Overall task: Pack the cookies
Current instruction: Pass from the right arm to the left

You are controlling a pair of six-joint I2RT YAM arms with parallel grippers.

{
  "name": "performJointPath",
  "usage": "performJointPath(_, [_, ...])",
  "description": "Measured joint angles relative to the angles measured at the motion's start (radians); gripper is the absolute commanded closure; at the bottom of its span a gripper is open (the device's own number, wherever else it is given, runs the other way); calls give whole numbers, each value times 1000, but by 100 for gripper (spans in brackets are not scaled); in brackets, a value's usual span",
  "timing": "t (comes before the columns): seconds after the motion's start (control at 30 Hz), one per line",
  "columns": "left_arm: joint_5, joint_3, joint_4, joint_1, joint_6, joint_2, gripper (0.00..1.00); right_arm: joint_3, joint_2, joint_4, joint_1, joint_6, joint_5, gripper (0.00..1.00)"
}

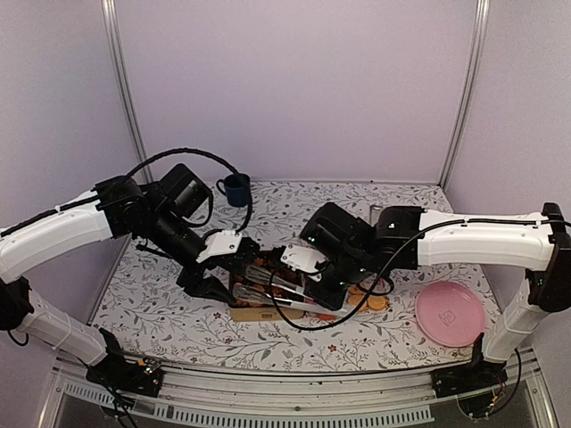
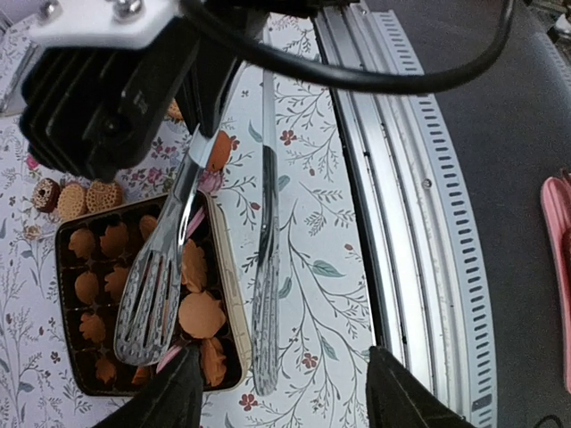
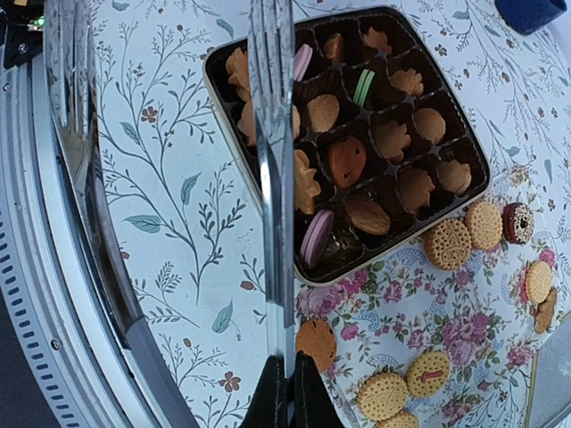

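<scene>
1. R gripper [image 3: 290, 392]: jaws together, clamped on one arm of the metal tongs [image 3: 272, 134]. The tongs point away from the wrist w/ both blades spread apart.
2. Tongs, L wrist view: one slotted blade lies over the box [image 2: 227, 276]. The other blade is over the leaf-print cloth [image 3: 178, 223], just beside the box's wall. Can't tell if either blade touches a cookie.
3. Box: dark divided tray w/ cream outer wall. It sits on the cloth between the two arms in the top view.
4. Cookies [image 3: 343, 160]: most compartments are filled. They are mainly golden-orange flower/leaf shapes, plus a couple of pink ones, one green one standing on edge, and a few brown.
5. Loose cookies [image 3: 446, 242]: round golden biscuits and one dark ring-shaped one lie on the rose-print mat [image 3: 401, 303]. They are on the R-arm side of the box, the nearest just beside its rim.
6. L gripper [image 2: 284, 361]: jaws apart, nothing held. One finger is over a corner of the box and the other is toward the table's metal edge rail.
7. Pink plate [image 1: 451, 314]: on the cloth near the R arm's base, well apart from the box.
8. Blue mug [image 1: 236, 189]: at the far side of the table, behind the L arm.
</scene>
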Motion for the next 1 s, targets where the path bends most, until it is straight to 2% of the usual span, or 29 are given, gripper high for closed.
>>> performJointPath(0.17, [-59, -7, 53, -1, -20, 8, 38, 44, 2, 10, 0, -11, 0, 100])
performJointPath(0.27, [-97, -7, 86, -1, -32, 14, 42, 59, 5, 13, 0, -21, 0, 100])
performJointPath(0.3, [-103, -7, 92, -1, -34, 17, 45, 61, 6, 13, 0, -22, 0, 100])
performJointPath(0.43, [-114, -7, 97, -2, -31, 32, 72, 70, 22, 12, 0, -30, 0, 100])
performJointPath(0.6, [-96, -7, 79, -3, -26, 43, 99, 72, 35, 13, -3, -30, 1, 100])
performJointPath(0.67, [-86, -7, 71, -5, -22, 44, 100, 77, 39, 11, -4, -30, 2, 100])
performJointPath(0.7, [-79, -7, 61, -5, -27, 44, 100, 83, 42, 10, -5, -33, 5, 97])
performJointPath(0.97, [-8, -7, 79, 19, -77, 50, 100, 132, 47, 50, -59, 3, -27, 1])
performJointPath(1.0, [23, -7, 89, 35, -92, 50, 100, 130, 39, 69, -79, 16, -46, 1])
